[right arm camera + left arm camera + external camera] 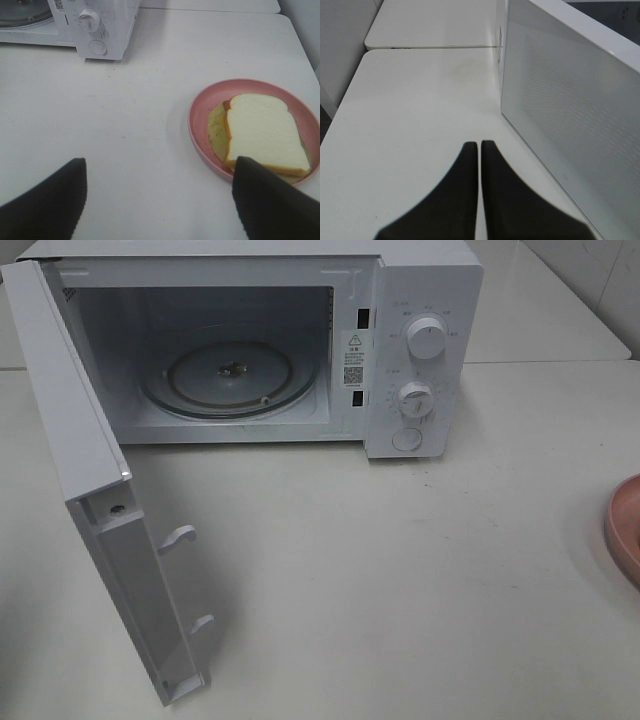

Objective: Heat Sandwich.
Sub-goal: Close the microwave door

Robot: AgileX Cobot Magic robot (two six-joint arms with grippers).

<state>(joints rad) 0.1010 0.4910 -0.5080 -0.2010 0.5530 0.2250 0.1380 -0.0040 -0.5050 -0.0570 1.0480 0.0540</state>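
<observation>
A: Start at the left. What stands there?

B: The microwave door (95,490) — swung fully open, its inner face turned to the right, two latch hooks (178,537) sticking out of its edge. It stands on the white table (400,580).

A: And the left gripper?

B: Only the left wrist view shows it. The left gripper (479,145) has its two dark fingers (455,200) pressed together, only a thin seam between them, nothing held. It hangs over the table just beside the door's outer panel (570,115).

A: Next, the microwave itself?

B: The microwave (420,300) sits at the back of the table. Its cavity is open and lit, with the glass turntable (230,375) lying flat on the floor. To the right of the cavity is the control panel: two knobs (427,339), one above the other, and a round button (407,440) below them.

A: Where is the sandwich?

B: Far right. The high view catches only the rim of the pink plate (625,530) at the edge. In the right wrist view the sandwich (265,132) lies flat on that plate (197,125), white bread on top, yellow filling showing at one side — well apart from the microwave.

A: The right gripper?

B: The right gripper (160,172) is spread wide and empty, above the table. One finger (270,200) overlaps the plate's near rim in the picture; whether it touches, I cannot tell.
</observation>
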